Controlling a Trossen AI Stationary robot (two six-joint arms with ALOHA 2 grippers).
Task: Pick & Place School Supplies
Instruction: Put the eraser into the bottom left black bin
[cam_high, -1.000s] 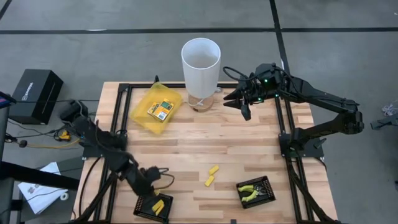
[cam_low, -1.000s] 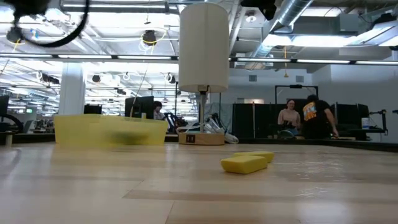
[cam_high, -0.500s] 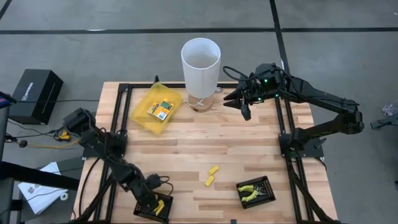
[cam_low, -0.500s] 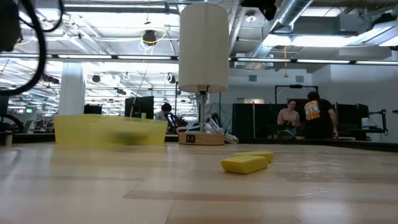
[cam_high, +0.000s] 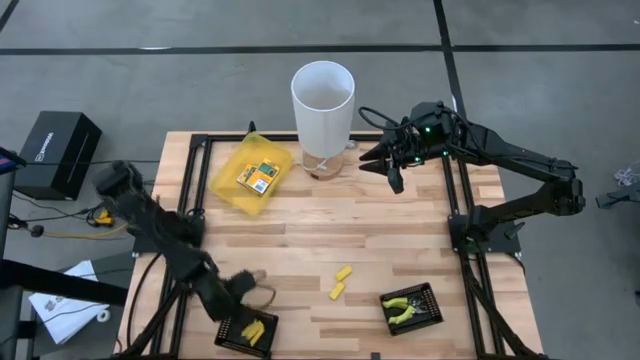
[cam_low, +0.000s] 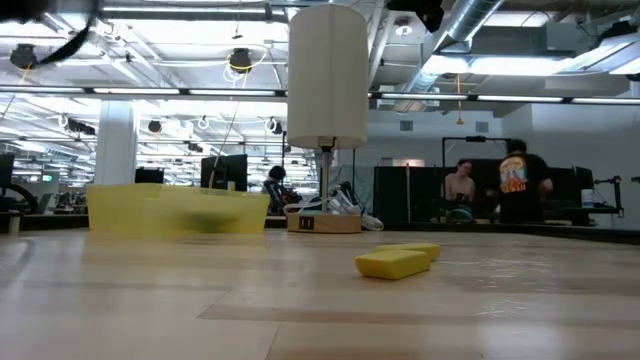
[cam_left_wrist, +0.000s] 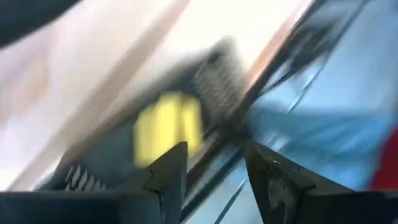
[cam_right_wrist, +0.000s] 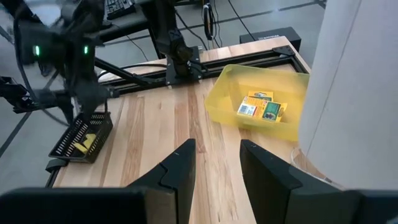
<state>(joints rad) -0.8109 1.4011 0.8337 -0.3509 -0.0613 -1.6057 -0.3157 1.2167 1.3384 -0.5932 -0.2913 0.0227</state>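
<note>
Short yellow pieces lie in a black tray at the table's near left, and they show blurred in the left wrist view. My left gripper hangs open just above and on the far side of that tray, its fingers empty. Two more yellow pieces lie on the bare wood, also in the low view. Yellow-green plier tools rest in a second black tray. Yellow packets lie in a translucent yellow bin. My right gripper waits open at the far right, empty.
A tall white cylinder stands at the far middle, between the bin and my right gripper. Black frame rails run along the table's left and right sides. Bare wood lies in the middle. People stand in the room beyond.
My left gripper has opened over the near-left tray in the last half second, staying at about the same height; its view is blurred from the motion. My right arm has kept still.
</note>
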